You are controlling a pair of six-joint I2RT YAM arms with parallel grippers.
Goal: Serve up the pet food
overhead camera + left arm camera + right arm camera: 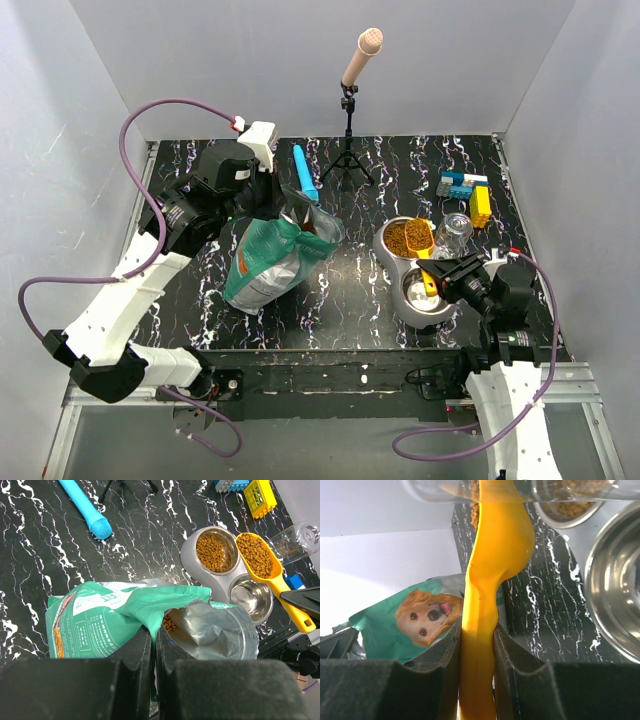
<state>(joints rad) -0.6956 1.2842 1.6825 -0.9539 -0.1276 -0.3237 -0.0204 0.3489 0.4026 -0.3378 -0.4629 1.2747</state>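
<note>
Kibble heaps the yellow scoop, which hangs over the twin-bowl feeder in the top view. It is loose and light, so I'd keep the scoop level. Left wrist: my left gripper pinches the soft bag at its crinkly rim, left of the feeder. Right wrist: my right gripper is clamped on the scoop's stiff, slick handle, which I judge a sound hold.

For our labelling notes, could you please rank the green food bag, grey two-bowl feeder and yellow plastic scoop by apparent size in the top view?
1. green food bag
2. grey two-bowl feeder
3. yellow plastic scoop
</note>
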